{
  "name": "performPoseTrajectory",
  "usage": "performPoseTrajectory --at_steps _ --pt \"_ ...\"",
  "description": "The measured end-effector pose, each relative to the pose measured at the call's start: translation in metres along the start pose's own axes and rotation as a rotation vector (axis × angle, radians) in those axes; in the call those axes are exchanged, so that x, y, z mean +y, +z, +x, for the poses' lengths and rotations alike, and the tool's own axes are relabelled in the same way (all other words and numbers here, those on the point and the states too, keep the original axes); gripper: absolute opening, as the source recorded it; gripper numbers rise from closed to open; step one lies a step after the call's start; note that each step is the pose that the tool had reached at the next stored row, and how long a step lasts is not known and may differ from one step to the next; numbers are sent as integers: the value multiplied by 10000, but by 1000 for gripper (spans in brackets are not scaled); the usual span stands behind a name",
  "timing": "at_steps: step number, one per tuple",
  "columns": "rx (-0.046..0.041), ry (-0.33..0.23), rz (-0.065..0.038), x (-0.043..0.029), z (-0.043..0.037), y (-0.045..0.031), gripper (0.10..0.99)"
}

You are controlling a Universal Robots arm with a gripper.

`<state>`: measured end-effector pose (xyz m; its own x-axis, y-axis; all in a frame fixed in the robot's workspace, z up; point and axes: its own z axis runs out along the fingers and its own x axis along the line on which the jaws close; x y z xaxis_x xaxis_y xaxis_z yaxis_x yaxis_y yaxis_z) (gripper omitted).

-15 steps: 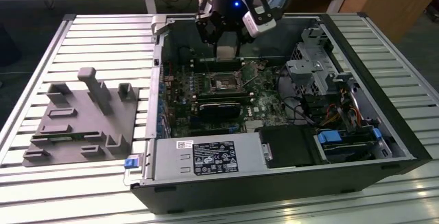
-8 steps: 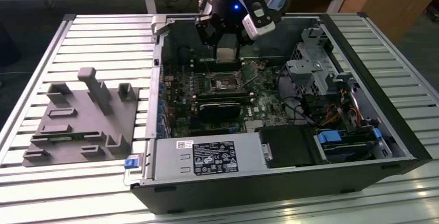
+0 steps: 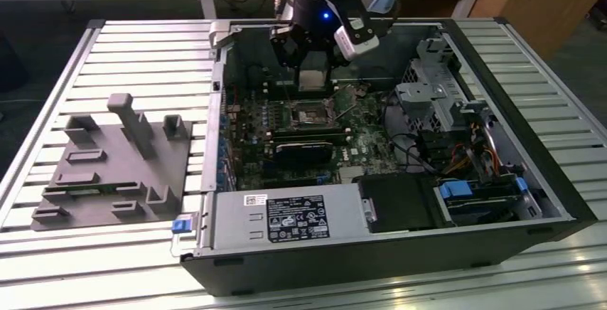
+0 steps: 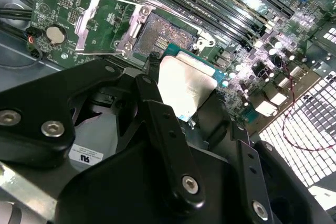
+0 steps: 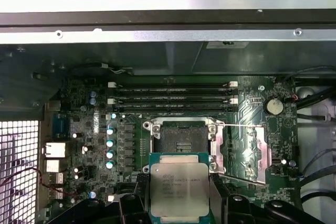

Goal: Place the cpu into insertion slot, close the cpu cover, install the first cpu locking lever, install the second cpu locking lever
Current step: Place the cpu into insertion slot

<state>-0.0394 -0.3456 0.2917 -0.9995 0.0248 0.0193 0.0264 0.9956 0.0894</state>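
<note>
1 gripper (image 3: 313, 82) clamped on cpu (image 5: 179, 190), near insertion slot (image 5: 180, 137); cpu cover (image 5: 242, 150) flipped open

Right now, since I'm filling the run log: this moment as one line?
tool: shut on cpu | cpu: held clear of insertion slot | insertion slot: empty | cpu cover: open

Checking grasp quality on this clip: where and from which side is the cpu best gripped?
Probably by two opposite edges of its green board, approached from the metal-top side, as the gripper holds the cpu now. It is thin and flat, so only the edges give purchase, and its underside is left free toward the insertion slot.
</note>
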Motion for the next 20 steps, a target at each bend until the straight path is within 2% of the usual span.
performPoseTrajectory --at_steps 8,15,20 --pt "1 0 1 -8 -2 88 537" --pt "-2 19 0 -9 -2 99 537" --pt "-62 701 -12 -10 -2 114 537"
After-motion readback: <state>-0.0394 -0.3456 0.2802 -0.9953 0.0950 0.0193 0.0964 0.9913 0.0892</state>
